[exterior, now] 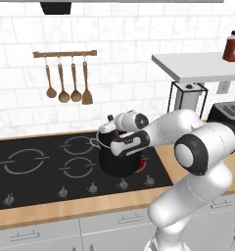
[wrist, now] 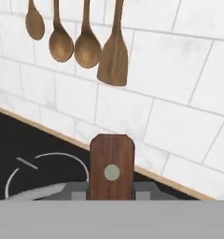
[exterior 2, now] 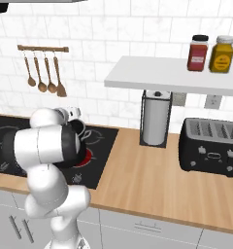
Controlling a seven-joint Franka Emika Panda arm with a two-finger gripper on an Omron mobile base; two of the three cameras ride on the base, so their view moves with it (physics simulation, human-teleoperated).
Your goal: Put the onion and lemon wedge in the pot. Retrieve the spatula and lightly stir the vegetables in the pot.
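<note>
Right now, what I read off my cameras:

Gripper: my gripper [exterior: 108,128] sits above the pot, at the rear right part of the stove. I cannot tell how wide the fingers stand; the wrist hides them from both base cameras, and the hand camera gives no clear sight of the tips.

Pot: the pot [exterior: 118,159] is black and stands on the stove's right side, toward the front edge, partly behind my forearm. I cannot see inside it.

Burner: a red glow [exterior: 140,164] shows at the pot's right foot.

Spatula: the spatula [wrist: 115,51] is in my gripper; another wooden turner hangs on the tiled wall, the rightmost utensil on the wooden rail [exterior: 64,53], blade down.

Spoons: three round-bowled wooden spoons [wrist: 61,43] hang to the turner's left on the same rail.

Hand camera foreground: a dark brown wooden piece [wrist: 112,168] with a round pale dot stands upright at the bottom middle, in front of the stove's rear edge.

Counter right: a paper towel roll [exterior 2: 155,119] and a black toaster [exterior 2: 210,145] stand near the back edge.
</note>
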